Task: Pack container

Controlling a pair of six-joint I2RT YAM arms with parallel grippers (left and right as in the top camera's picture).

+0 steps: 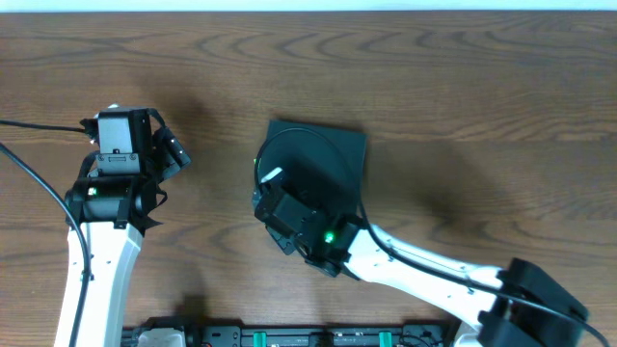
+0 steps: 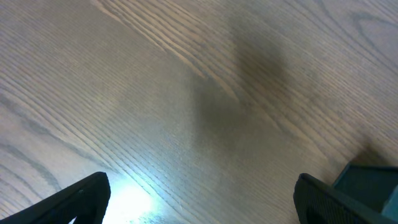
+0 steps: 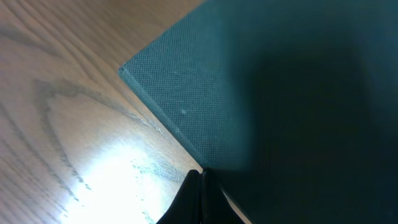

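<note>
One container [image 1: 333,145] is seen, a dark teal-black square box lying flat at the middle of the wooden table [image 1: 463,77] with its flat top face turned up to the overhead camera. Because the outline is square, no long axis can be made out. Its edges are turned slightly clockwise from the table's edges, so that its corners point roughly to 1, 4, 7 and 10 o'clock. The side on which the flap is hinged cannot be told.

Two arms are counted, each with one pincer, and no other loose thing is visible on the table.

The right gripper [image 1: 273,183] is reached in from 4 o'clock and is placed over the part of the container towards 8 o'clock. In the right wrist view its fingers [image 3: 200,193] are pressed together into a single point with no gap between them, and nothing is clamped there. That point is set right at one edge of the container [image 3: 261,93], where the box meets the wood; whether the edge is actually touched cannot be told.

The left gripper [image 1: 130,130] is found at 9 o'clock of the container, well apart from it. In the left wrist view its jaws are spread wide, the left gripper [image 2: 202,190] being released and empty over bare wood, and only a corner of the container [image 2: 367,183] is caught at 4 o'clock.
</note>
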